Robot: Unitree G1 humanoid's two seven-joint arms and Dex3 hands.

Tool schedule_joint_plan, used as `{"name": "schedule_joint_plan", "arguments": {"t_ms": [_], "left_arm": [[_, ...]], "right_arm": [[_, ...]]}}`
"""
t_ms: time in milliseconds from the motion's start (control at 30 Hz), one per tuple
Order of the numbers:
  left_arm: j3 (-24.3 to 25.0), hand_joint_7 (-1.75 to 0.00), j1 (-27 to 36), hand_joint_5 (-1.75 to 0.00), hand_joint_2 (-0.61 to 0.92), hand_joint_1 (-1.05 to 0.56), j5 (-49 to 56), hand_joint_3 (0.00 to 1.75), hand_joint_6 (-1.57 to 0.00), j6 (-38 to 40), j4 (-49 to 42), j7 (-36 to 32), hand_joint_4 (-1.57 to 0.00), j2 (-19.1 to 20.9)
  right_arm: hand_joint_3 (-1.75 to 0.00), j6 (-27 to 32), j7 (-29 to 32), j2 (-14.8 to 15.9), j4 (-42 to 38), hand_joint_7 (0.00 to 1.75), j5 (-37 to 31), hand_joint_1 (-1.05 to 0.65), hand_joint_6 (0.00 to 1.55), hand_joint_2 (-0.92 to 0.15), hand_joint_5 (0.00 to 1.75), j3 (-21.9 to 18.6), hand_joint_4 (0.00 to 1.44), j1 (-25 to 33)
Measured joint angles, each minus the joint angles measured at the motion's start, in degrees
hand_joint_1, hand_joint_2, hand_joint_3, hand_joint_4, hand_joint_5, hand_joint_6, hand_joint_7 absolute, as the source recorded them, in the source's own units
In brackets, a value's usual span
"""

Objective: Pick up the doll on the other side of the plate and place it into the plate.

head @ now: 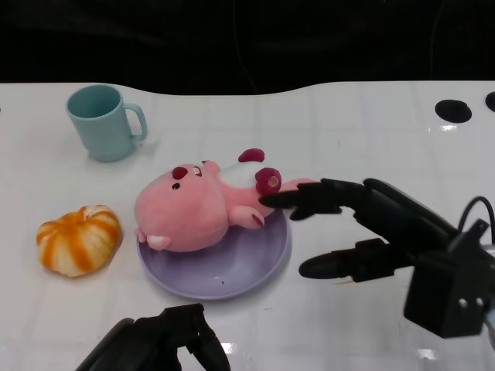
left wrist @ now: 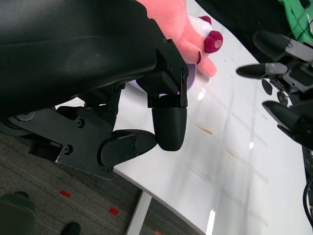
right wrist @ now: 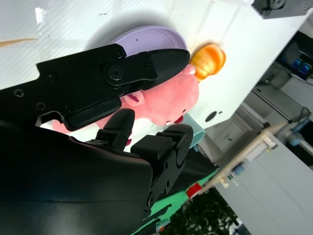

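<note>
The doll, a pink plush with dark red feet, is seen lying on its side across the plate at the centre of the head view. Its head is turned to the left of the frame and overhangs the plate's left rim, while its legs point to the upper right. The plate is lilac and rests on the white counter.

The right hand is seen at the lower right of the head view, released, with its fingers spread apart and nothing held. One fingertip reaches over the plate's right rim and lies at the doll's lower body; whether it touches the plush cannot be told. The lower finger hangs above the counter, just beside the plate. In the right wrist view the doll and the plate are seen beyond the hand's fingers.

The left hand is seen at the bottom edge of the head view, below the plate and apart from it. In the left wrist view its fingers are curled in with nothing in them, so it is clenched.

A teal mug stands upright at the upper left of the head view, handle to the right. An orange-and-white pumpkin lies at the left, near the doll's head but apart from it.
</note>
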State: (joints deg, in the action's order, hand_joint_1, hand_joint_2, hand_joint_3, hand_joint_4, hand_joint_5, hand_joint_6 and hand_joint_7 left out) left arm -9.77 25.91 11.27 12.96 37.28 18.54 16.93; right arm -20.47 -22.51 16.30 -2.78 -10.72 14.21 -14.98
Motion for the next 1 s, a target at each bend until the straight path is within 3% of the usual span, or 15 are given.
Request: {"name": "schedule_joint_plan", "arguments": {"t_ms": [100, 233, 267, 300, 333, 400, 433, 567, 733, 1000], "left_arm": [[-0.1, -1.37, -0.2, -1.75, 0.80, -0.20, 0.0, 0.71, -0.59, 0.3, -0.1, 0.0, -0.63, -0.1], [-0.2, -1.36, -0.7, -1.75, 0.81, -0.20, 0.1, 0.71, -0.59, 1.1, -0.2, 0.0, -0.63, -0.1], [-0.2, -1.36, -1.0, -1.75, 0.81, -0.20, 0.1, 0.71, -0.59, 1.1, -0.2, 0.0, -0.63, -0.1], [-0.2, -1.36, -1.2, -1.75, 0.81, -0.20, 0.2, 0.70, -0.59, 1.1, -0.3, 0.0, -0.63, -0.1], [-0.2, -1.36, -1.4, -1.75, 0.81, -0.20, 0.2, 0.70, -0.59, 1.1, -0.3, 0.0, -0.63, -0.1], [-0.2, -1.35, -1.6, -1.75, 0.81, -0.20, 0.2, 0.70, -0.59, 1.2, -0.3, 0.0, -0.62, -0.1], [-0.2, -1.35, -1.6, -1.75, 0.81, -0.20, 0.2, 0.70, -0.59, 1.2, -0.3, 0.0, -0.62, -0.1], [0.1, -1.35, -1.7, -1.75, 0.81, -0.20, 0.1, 0.70, -0.59, 1.1, -0.5, 0.0, -0.62, 0.0], [0.8, -1.35, -2.0, -1.75, 0.80, -0.21, 0.0, 0.69, -0.59, 1.0, -0.9, 0.0, -0.62, 0.1], [1.6, -1.36, -2.4, -1.75, 0.80, -0.23, -0.7, 0.69, -0.60, -1.7, -4.0, 0.0, -0.63, 0.1]], "right_arm": [[-0.03, -1.6, 0.0, 0.2, 0.9, 0.79, 3.0, -0.23, 0.63, -0.91, 1.31, -1.7, 0.53, 3.4], [-0.09, -1.9, 0.2, 0.2, 3.1, 1.03, 5.0, -0.11, 0.70, -0.92, 1.40, -3.6, 0.67, 6.9], [-0.19, -1.3, 0.3, 0.2, 4.2, 1.07, 5.4, -0.08, 0.72, -0.88, 1.42, -4.1, 0.70, 7.9], [-0.64, -0.3, 0.3, 0.2, 5.6, 1.13, 5.9, -0.03, 0.75, -0.69, 1.45, -4.5, 0.75, 8.9], [-0.90, 0.8, 0.2, 0.3, 6.9, 1.16, 6.1, -0.01, 0.77, -0.57, 1.47, -4.7, 0.77, 9.8], [-1.22, 4.2, -0.4, 1.0, 10.7, 1.19, 6.6, 0.05, 0.82, -0.44, 1.51, -5.0, 0.85, 12.5], [-1.27, 5.7, -0.9, 1.6, 12.8, 1.20, 7.0, 0.06, 0.83, -0.41, 1.52, -5.4, 0.86, 14.0], [-1.32, 9.9, -1.9, 3.8, 19.0, 1.20, 8.2, 0.06, 0.84, -0.38, 1.54, -7.6, 0.88, 18.6], [-1.26, 14.4, -2.7, 5.5, 24.2, 1.22, 8.5, 0.04, 0.84, -0.39, 1.59, -9.2, 0.87, 23.2], [-1.28, 12.3, -2.7, 5.5, 18.0, 1.26, 7.7, 0.03, 0.80, -0.36, 1.65, -8.9, 0.81, 22.6]]}}
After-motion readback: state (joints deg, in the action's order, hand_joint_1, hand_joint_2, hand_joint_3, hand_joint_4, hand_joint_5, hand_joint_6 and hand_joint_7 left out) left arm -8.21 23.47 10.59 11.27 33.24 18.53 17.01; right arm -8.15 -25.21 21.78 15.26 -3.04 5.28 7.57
